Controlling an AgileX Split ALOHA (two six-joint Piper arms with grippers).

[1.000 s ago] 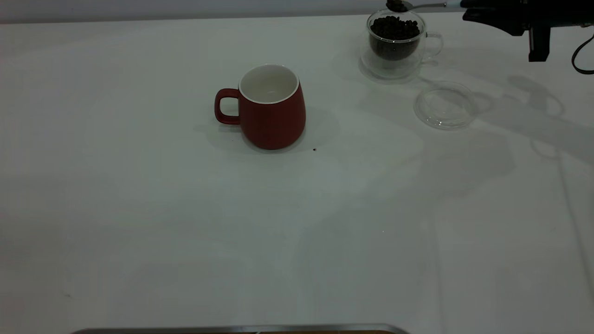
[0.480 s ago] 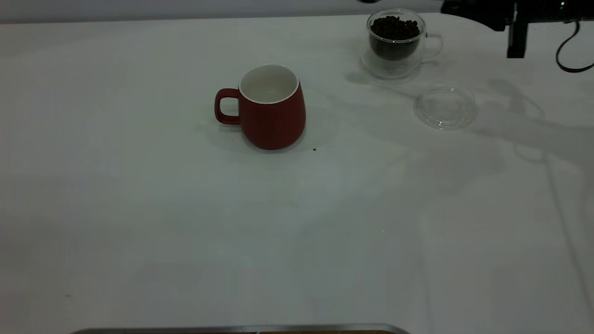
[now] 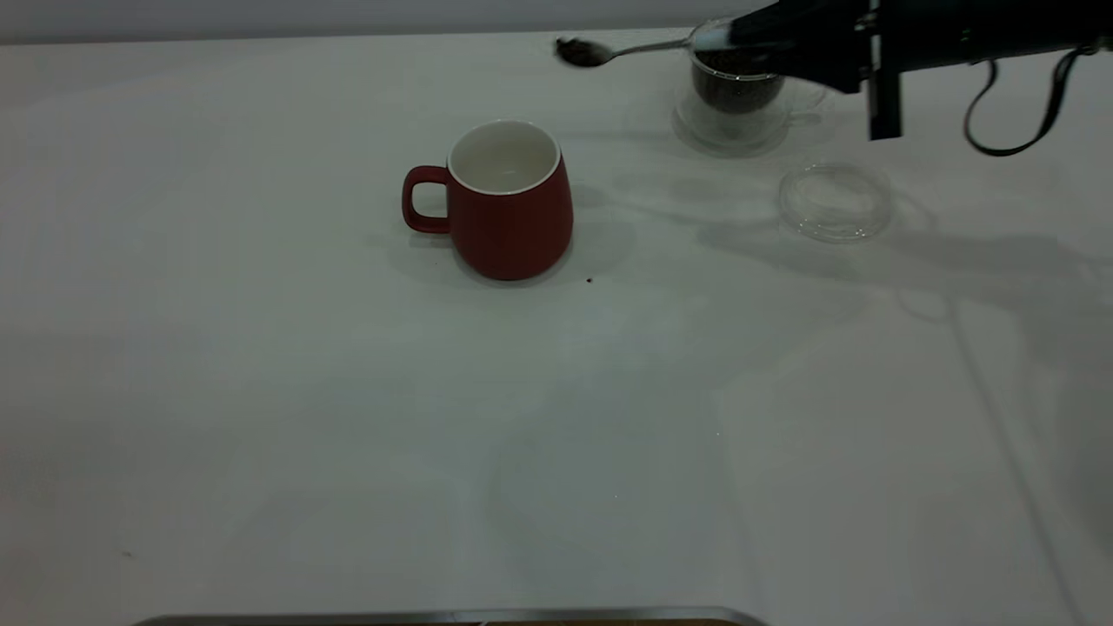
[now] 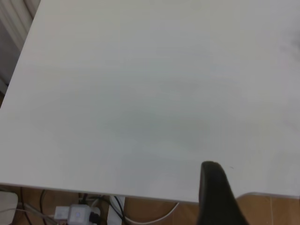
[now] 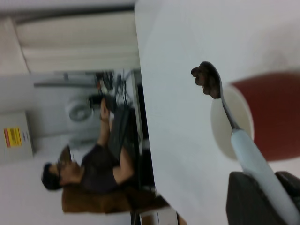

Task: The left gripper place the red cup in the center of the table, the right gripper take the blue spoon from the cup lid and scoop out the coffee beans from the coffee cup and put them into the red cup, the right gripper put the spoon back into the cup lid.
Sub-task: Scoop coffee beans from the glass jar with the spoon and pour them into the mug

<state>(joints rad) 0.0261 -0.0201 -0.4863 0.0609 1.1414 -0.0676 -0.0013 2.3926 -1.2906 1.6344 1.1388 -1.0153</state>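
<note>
The red cup (image 3: 509,204) stands upright near the table's middle, handle to the left, white inside. My right gripper (image 3: 748,39) is shut on the blue spoon (image 3: 648,48) and holds it level in the air; its bowl (image 3: 581,53) carries coffee beans, up and to the right of the red cup. In the right wrist view the spoon (image 5: 243,145) shows over the red cup (image 5: 269,115), beans (image 5: 205,77) in its bowl. The coffee cup (image 3: 739,96) with beans sits at the back right, partly behind the gripper. The cup lid (image 3: 835,202) lies empty in front of it. The left wrist view shows one left finger (image 4: 213,197).
A single stray bean (image 3: 589,280) lies on the table (image 3: 348,417) just right of the red cup's base. The right arm's black cables (image 3: 1017,113) hang at the far right. A metal edge (image 3: 452,616) runs along the front. The left wrist view shows the table's edge (image 4: 93,190) with floor cables below.
My right gripper has moved left from above the coffee cup, carrying the bean-filled spoon toward the red cup. The cups and the lid have not moved.
</note>
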